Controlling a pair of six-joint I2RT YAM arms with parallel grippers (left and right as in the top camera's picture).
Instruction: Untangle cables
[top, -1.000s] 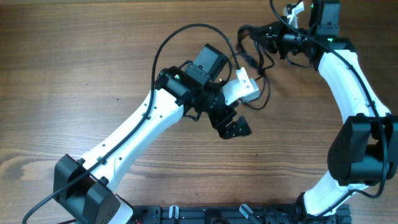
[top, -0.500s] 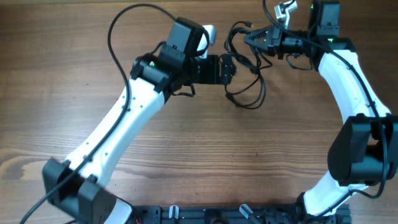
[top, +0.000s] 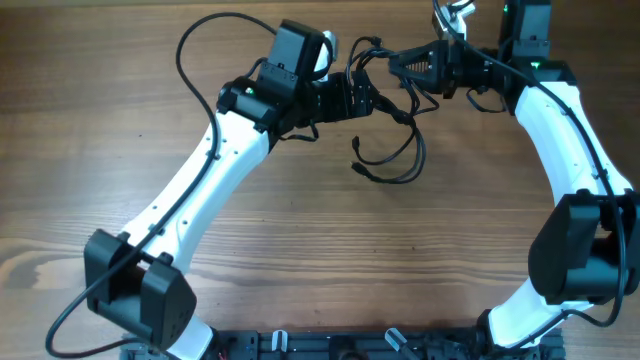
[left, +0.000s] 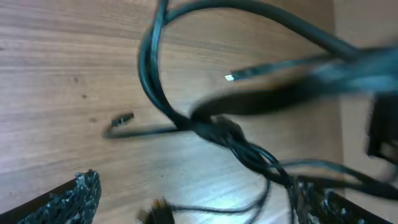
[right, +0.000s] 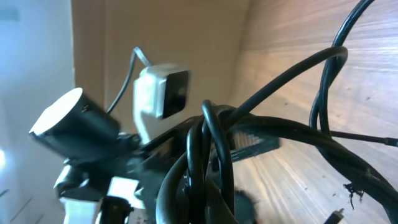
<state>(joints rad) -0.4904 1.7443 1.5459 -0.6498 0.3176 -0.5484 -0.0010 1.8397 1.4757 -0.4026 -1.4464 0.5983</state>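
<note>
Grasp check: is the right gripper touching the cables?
Touching. Right wrist view shows the cables bunched against the shut right gripper; overhead, they hang from its tip.

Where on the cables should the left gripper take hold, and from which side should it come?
Probably at the twisted knot where the cables cross, coming from the left arm's side, opposite the right gripper that pinches them. The open left gripper faces that knot, and the rest lies slack.

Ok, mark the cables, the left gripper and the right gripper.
cables (left: 216, 128), left wrist view, on the knot.
left gripper (top: 374, 101), overhead view, between the open fingertips.
right gripper (top: 397, 63), overhead view, at its shut tips.
</note>
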